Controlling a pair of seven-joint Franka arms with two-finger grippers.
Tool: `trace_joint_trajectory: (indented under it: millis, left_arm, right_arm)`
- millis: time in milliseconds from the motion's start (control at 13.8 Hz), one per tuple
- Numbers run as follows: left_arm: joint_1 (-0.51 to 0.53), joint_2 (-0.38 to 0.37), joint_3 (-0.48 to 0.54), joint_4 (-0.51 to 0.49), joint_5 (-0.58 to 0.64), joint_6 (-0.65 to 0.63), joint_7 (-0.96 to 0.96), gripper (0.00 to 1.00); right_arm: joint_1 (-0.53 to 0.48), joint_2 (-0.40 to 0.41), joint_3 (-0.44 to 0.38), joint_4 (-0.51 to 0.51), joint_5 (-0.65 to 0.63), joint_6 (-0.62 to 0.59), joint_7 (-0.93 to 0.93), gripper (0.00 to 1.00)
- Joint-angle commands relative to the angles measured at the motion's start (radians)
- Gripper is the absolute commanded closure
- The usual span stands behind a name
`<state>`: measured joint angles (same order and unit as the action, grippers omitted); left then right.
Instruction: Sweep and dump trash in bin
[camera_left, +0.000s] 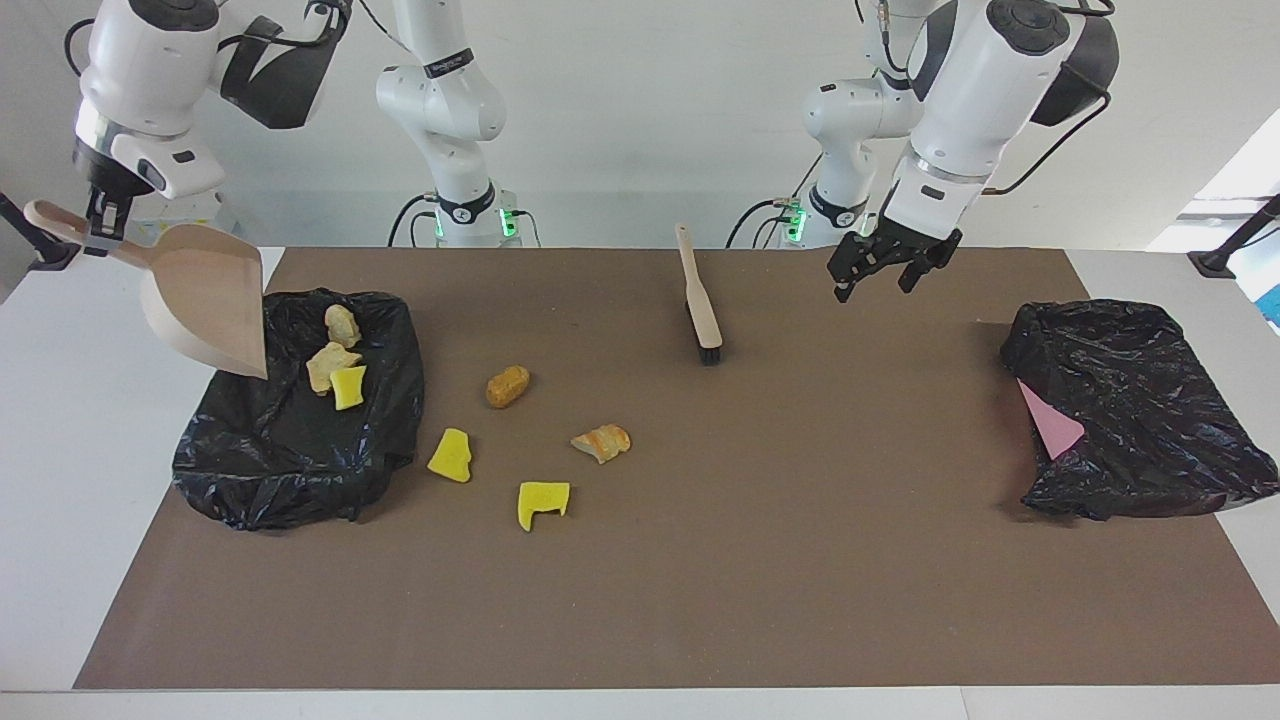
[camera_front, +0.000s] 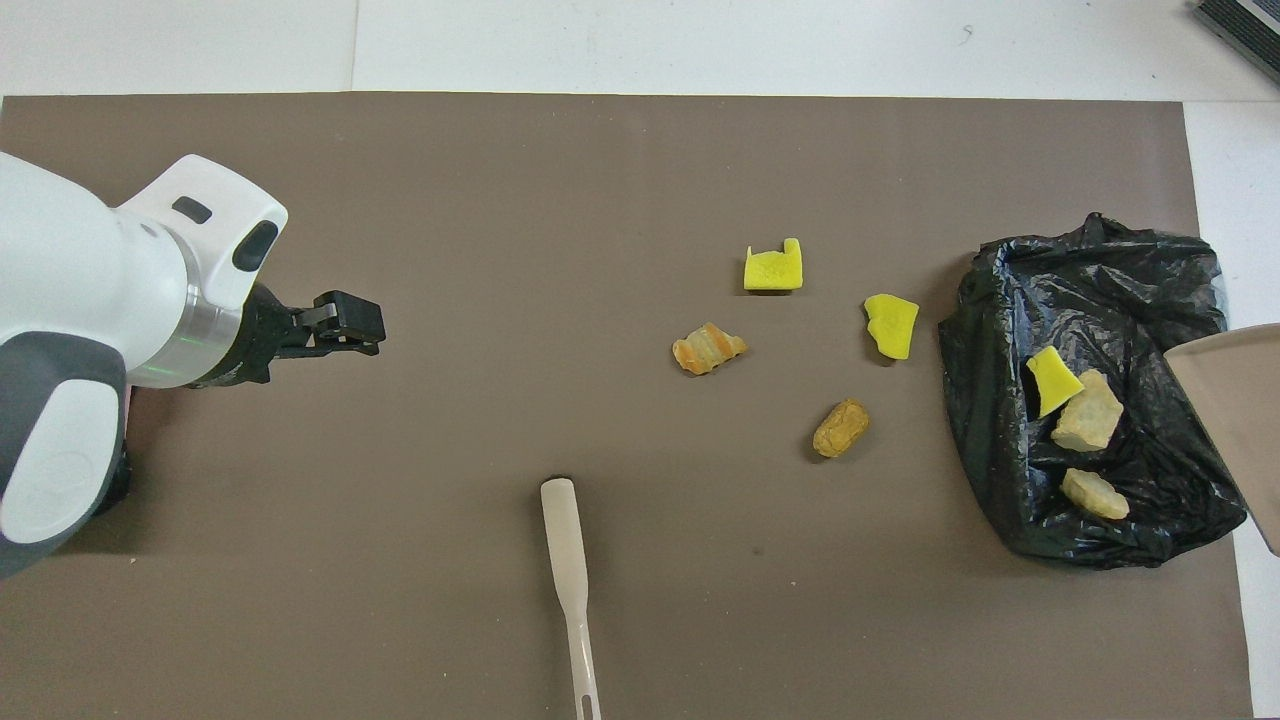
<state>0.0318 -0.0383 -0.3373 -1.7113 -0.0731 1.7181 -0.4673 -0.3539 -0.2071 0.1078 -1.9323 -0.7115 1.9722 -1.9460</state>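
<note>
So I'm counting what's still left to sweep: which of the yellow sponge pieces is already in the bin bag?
The yellow piece lying in the black bag beside two tan chunks. The notched piece and the other yellow piece still lie on the brown mat.

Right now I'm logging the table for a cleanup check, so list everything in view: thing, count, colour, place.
Bin bag: one, black, at the right arm's end of the mat.
Scraps in that bag: three, one yellow, two tan.
Scraps on the mat: four, two yellow, two orange-brown, beside that bag.
Brush: one, beige, on the mat near the robots.
Second bag: one, black, at the left arm's end, pink sheet showing.
Dustpan: one, beige, tipped over the first bag.
Right end effector: shut on the dustpan's handle.
Left end effector: open, over bare mat.
</note>
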Motion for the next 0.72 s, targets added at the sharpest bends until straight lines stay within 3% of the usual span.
trace_joint_trajectory:
  millis: [0, 217, 362, 652]
  left_arm:
    - [-0.003, 0.015, -0.006, 0.035, 0.027, -0.018, 0.009, 0.0]
    - [-0.042, 0.011, 0.093, 0.039, 0.044, -0.029, 0.103, 0.0]
    - [-0.088, 0.003, 0.2, 0.045, 0.047, -0.037, 0.166, 0.0]
    - [-0.089, -0.008, 0.306, 0.047, 0.049, -0.084, 0.361, 0.0]
  right_arm:
    - [0.076, -0.002, 0.016, 0.021, -0.04, -0.064, 0.135, 1.0]
    - [0.206, 0.029, 0.023, 0.082, -0.017, -0.172, 0.362, 1.0]
    - [0.278, 0.077, 0.023, 0.159, 0.055, -0.228, 0.506, 1.0]
    - [0.374, 0.158, 0.023, 0.265, 0.194, -0.277, 0.804, 1.0]
